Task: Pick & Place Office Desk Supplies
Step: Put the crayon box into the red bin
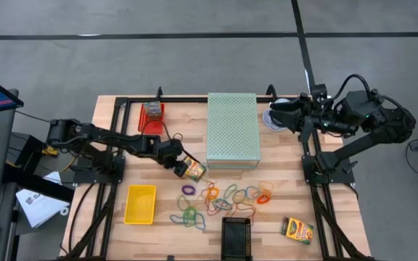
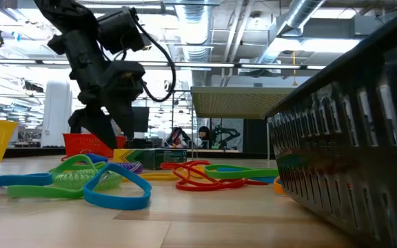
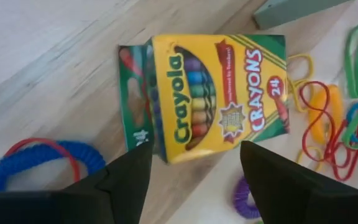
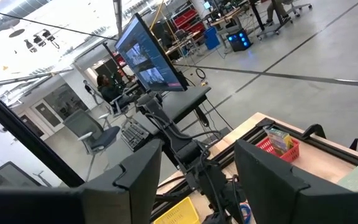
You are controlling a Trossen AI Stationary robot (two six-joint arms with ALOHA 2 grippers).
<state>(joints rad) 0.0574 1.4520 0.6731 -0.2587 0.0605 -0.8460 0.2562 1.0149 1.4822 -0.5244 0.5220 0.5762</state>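
- A wooden table [image 1: 122, 232] stood on a grey floor, and the low view looked past it into a lit workshop with pipes overhead.
- The left gripper [image 1: 182, 168] hung over a Crayola crayon box [image 1: 192, 170] lying just beside the front left corner of the pale green perforated box [image 1: 232, 129].
- In the left wrist view its fingers [image 3: 123, 180] stood spread to either side of that crayon box [image 3: 210, 93], released and not pinching it; the box lay flat on the wood, label up.
- A second crayon box [image 1: 297, 229] lay near the table's front right edge, well apart from both arms.
- Rubber bands [image 1: 223, 196] in blue, green, orange, red and purple were scattered across the middle of the table, between the perforated box and a black mesh tray [image 1: 236, 236].
- A yellow bin [image 1: 141, 203] sat at front left and a red basket [image 1: 152, 116] at back left.
- The right gripper [image 1: 276, 110] waited at the table's back right beside the perforated box, raised, its fingers [image 4: 135, 180] apart and holding nothing.
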